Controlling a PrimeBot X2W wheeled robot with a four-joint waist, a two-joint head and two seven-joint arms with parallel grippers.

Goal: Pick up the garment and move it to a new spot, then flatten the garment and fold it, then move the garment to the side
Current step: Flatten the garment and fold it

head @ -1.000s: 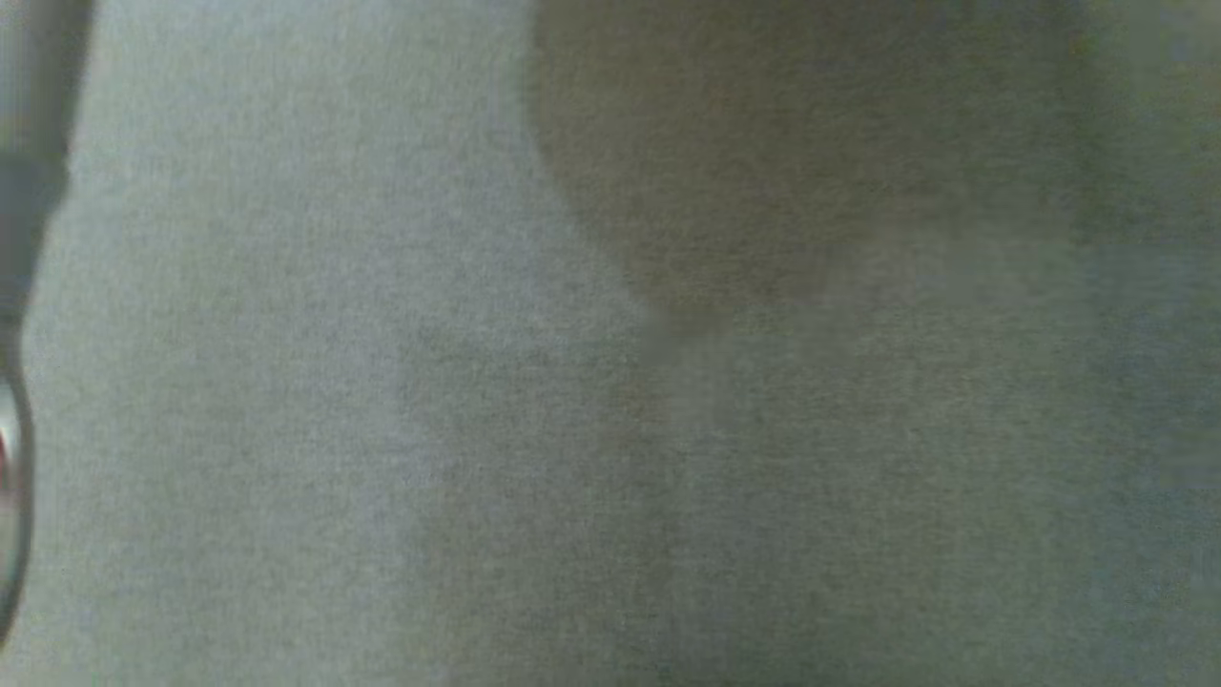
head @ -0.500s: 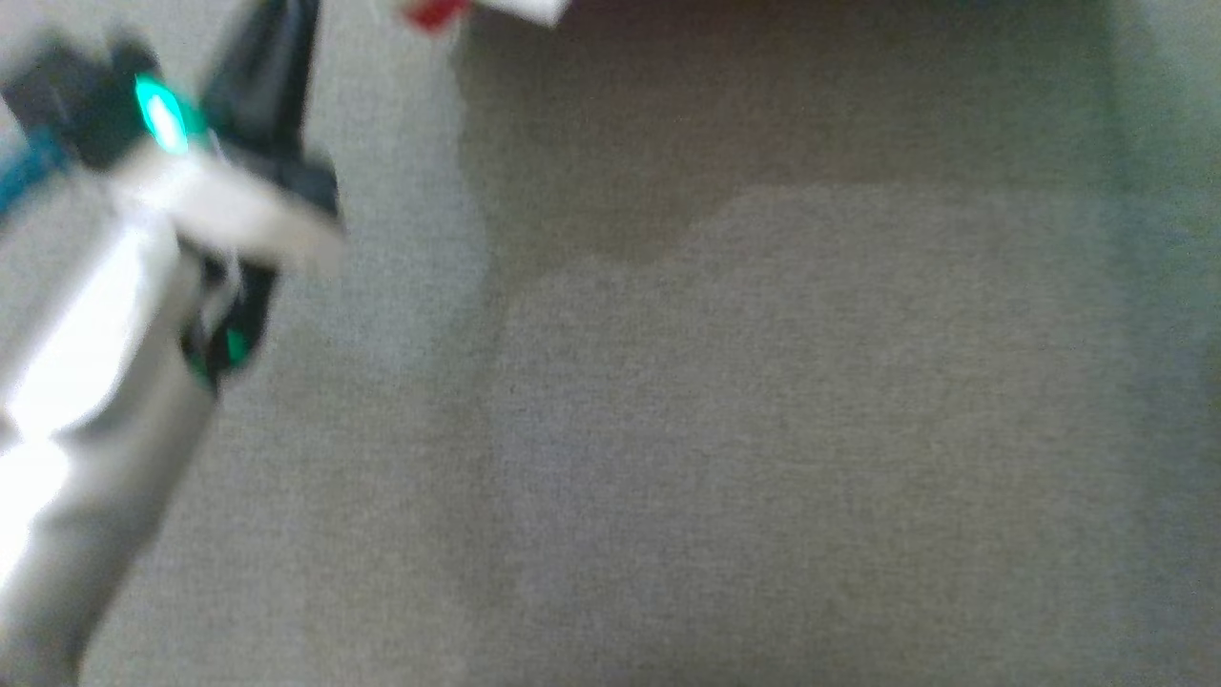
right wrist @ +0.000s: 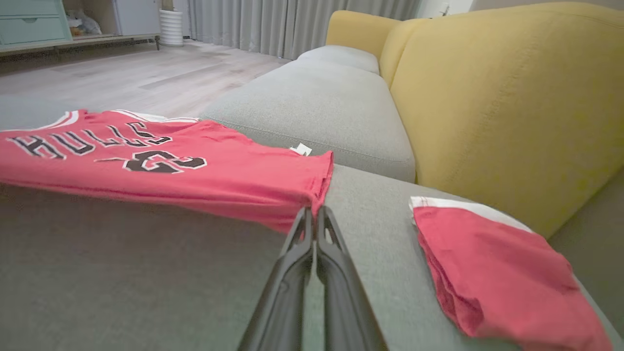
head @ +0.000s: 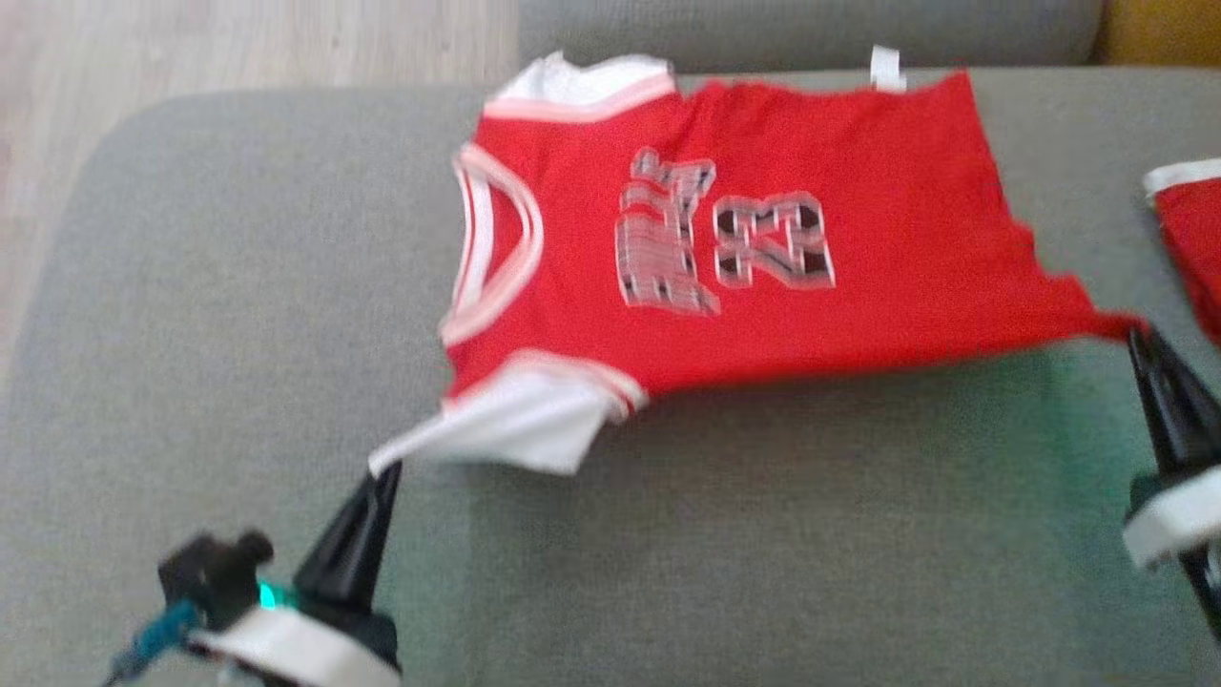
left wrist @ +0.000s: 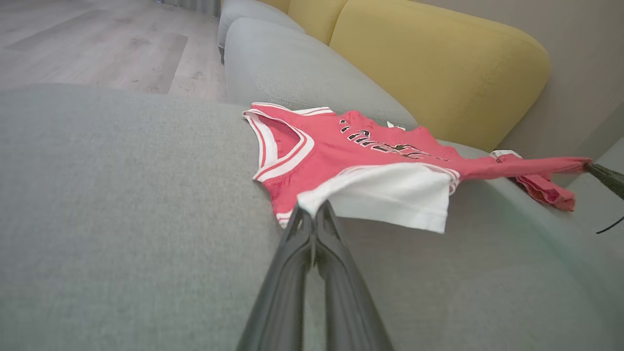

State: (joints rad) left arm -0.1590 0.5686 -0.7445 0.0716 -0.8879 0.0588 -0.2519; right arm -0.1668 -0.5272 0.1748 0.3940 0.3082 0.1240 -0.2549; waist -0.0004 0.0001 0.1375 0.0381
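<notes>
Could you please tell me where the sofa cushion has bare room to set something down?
The cushion is bare left of the jersey collar, out to its rounded edge, and along the near strip between the left claw and right claw. The right is crowded: a folded red garment lies beside the hem.

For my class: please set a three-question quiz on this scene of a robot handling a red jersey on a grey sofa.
1. True or false: the right gripper is shut on a corner of the red jersey.
2. Which part does the left gripper pinch? A) white sleeve B) neckline C) label
3. Fill in: beside the jersey, on the grey seat, lies a second, folded ____ garment.
Key: 1 true; 2 A; 3 red.
</notes>
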